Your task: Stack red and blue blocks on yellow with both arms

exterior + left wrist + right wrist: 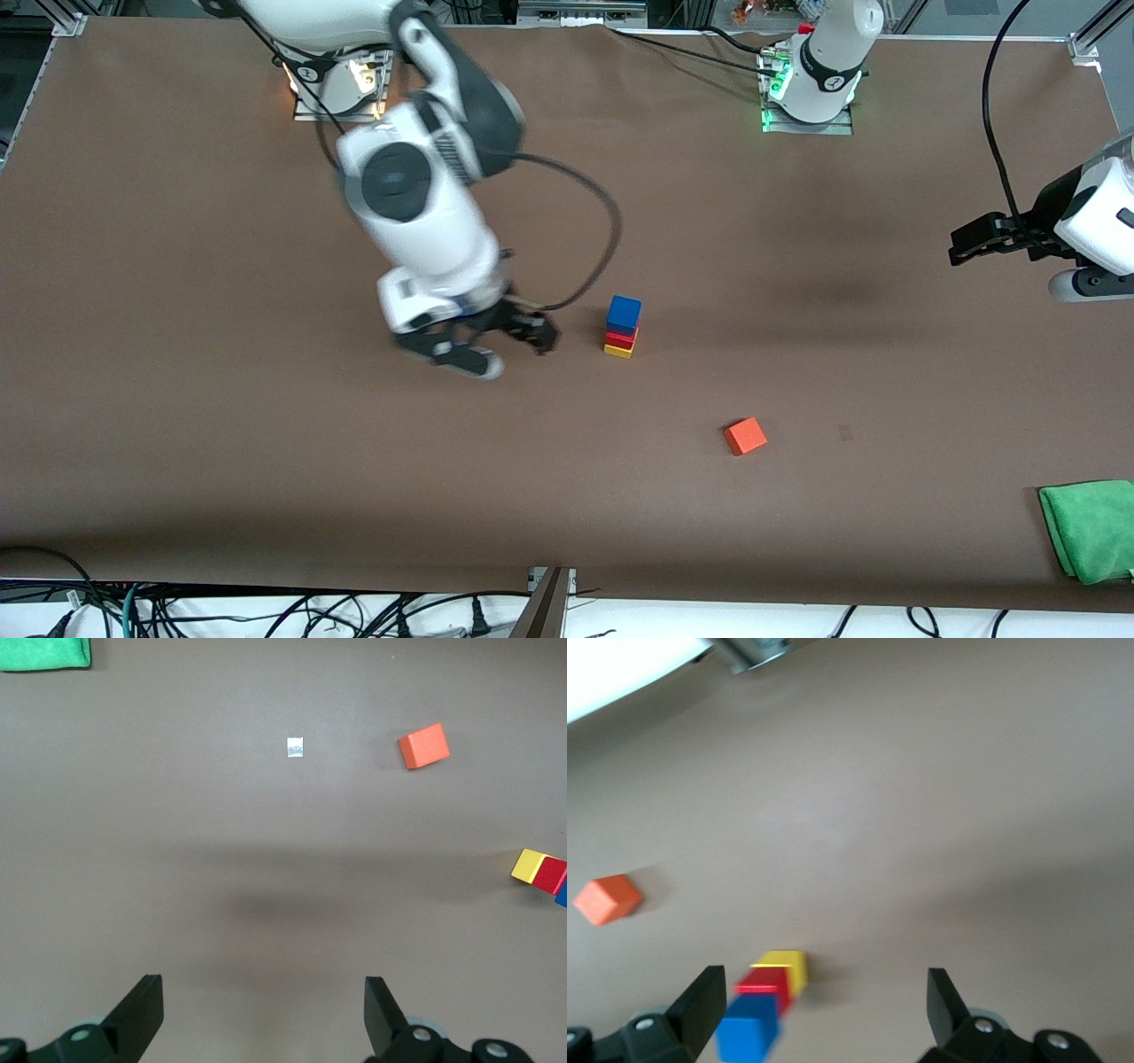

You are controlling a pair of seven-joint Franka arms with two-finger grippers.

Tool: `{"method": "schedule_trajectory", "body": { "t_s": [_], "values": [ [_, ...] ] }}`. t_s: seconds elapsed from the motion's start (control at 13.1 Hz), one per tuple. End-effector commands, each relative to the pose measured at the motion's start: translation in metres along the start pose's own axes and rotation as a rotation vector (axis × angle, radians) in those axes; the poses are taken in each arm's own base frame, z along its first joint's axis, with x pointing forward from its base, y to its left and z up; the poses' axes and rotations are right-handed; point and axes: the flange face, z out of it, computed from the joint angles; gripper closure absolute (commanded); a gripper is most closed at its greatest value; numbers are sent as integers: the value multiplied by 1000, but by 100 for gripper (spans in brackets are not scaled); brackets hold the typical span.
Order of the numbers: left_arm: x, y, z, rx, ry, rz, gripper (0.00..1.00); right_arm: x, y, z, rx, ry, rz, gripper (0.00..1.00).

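We see the stack complete at table centre: blue block (pixel 624 313) on red block (pixel 621 337) on yellow block (pixel 618 350). The right gripper (pixel 496 347), fingers spread and empty, hovers at the stack's nine o'clock. The left gripper (pixel 974 244), likewise spread, waits at three o'clock; we judge nothing remains but withdrawal.
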Motion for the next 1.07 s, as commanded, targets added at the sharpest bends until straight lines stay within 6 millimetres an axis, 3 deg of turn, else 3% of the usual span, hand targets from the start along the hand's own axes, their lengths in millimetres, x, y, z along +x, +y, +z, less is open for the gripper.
{"method": "schedule_trajectory", "body": {
  "t_s": [0.0, 0.31, 0.61, 0.76, 0.99],
  "values": [
    [4, 2, -5, -21, 9, 10, 0, 15, 50, -39, -21, -68, -97, 0],
    [4, 2, -5, -22, 7, 9, 0, 18, 162, -93, -35, -107, -181, 0],
    [4, 3, -5, -24, 8, 6, 0, 8, 258, -122, -32, -127, -195, 0],
    [4, 2, -5, -22, 7, 7, 0, 11, 280, -132, -60, -106, -195, 0],
    [4, 2, -5, -19, 7, 7, 0, 14, 291, -135, -78, -102, -200, 0]
  ]
}}
